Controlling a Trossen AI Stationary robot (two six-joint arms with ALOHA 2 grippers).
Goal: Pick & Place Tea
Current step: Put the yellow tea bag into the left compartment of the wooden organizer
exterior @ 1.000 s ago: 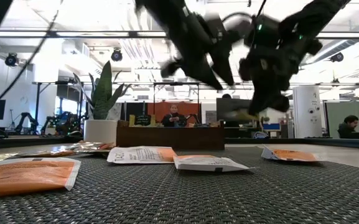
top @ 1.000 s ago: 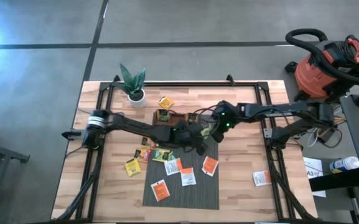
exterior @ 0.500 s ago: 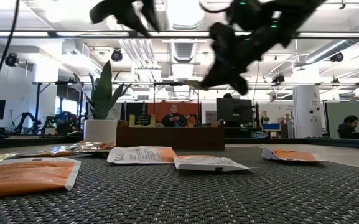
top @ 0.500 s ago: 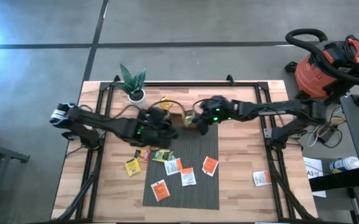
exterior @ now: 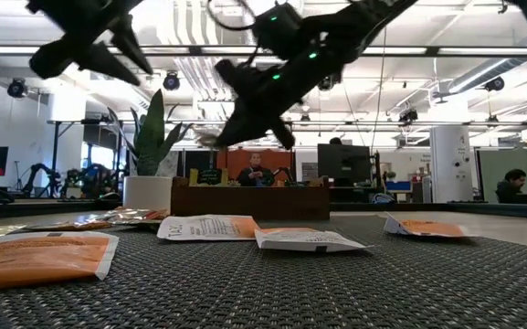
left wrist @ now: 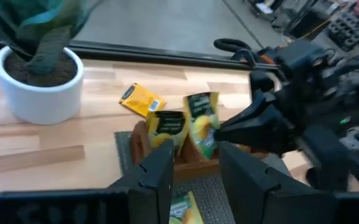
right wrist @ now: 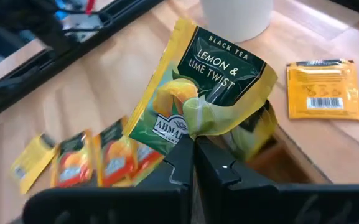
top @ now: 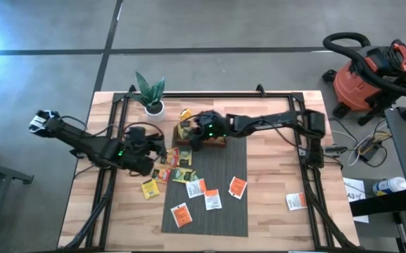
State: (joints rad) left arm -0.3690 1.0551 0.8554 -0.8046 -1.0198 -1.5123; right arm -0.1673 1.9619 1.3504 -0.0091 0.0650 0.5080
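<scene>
My right gripper (right wrist: 195,163) is shut on a green-and-yellow tea sachet (right wrist: 210,74) above the left end of the brown wooden tray (top: 213,140). Another green sachet (left wrist: 167,126) stands in that end of the tray. My left gripper (left wrist: 195,177) hangs open and empty left of the tray, above the wood near the grey mat's far left corner (top: 159,152). Several orange-and-white sachets (top: 212,199) lie flat on the mat (top: 234,214). Yellow and green ones (top: 162,174) lie beside its left edge, and a yellow one (top: 187,116) lies beyond the tray. My right gripper pinches the sachet's crumpled lower edge (right wrist: 199,124) between its two fingers. The fingers come from the table's right, slanting down. The sachet sticks out beyond the fingertips, printed face showing, lifted clear above the tray (exterior: 210,139).
A white pot with a green plant (top: 151,105) stands at the table's far left, close to the tray. One orange sachet (top: 295,202) lies alone on the wood at the right. A red vacuum cleaner (top: 371,77) stands on the floor beyond the table's right corner.
My left gripper has drawn back from over the mat's far edge toward the table's left edge, rolling as it went, still open. My right gripper has carried the sachet along the tray toward the table's left, from over the mat's far right to the tray's left end.
</scene>
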